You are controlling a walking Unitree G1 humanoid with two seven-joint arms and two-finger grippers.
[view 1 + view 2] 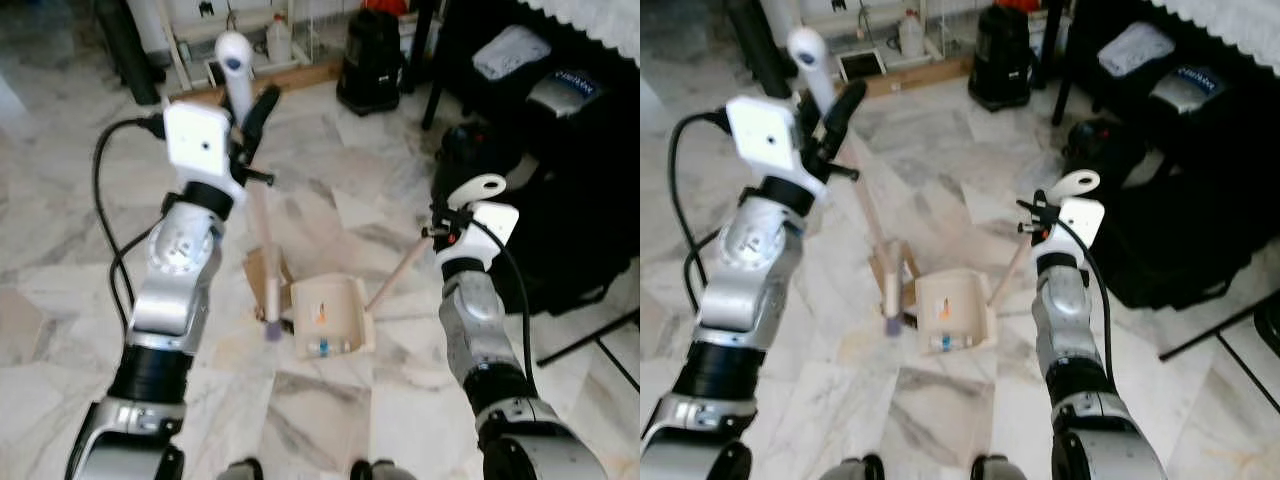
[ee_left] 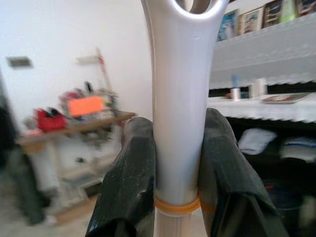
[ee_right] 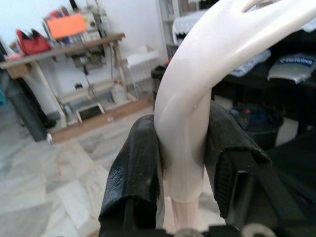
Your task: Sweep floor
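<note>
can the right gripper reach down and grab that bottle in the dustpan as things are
Probably not: the right gripper is shut on the dustpan handle, high above the dustpan where the bottle lies.

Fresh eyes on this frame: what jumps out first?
The two silver arms, each clamped on a pale handle: the left gripper holds the broom upright, its head a little above the marble floor. The right gripper holds the dustpan handle, with the pan resting on the floor just beside the broom head, some bits already inside. Dark bags and furniture crowd the robot's right.
</note>
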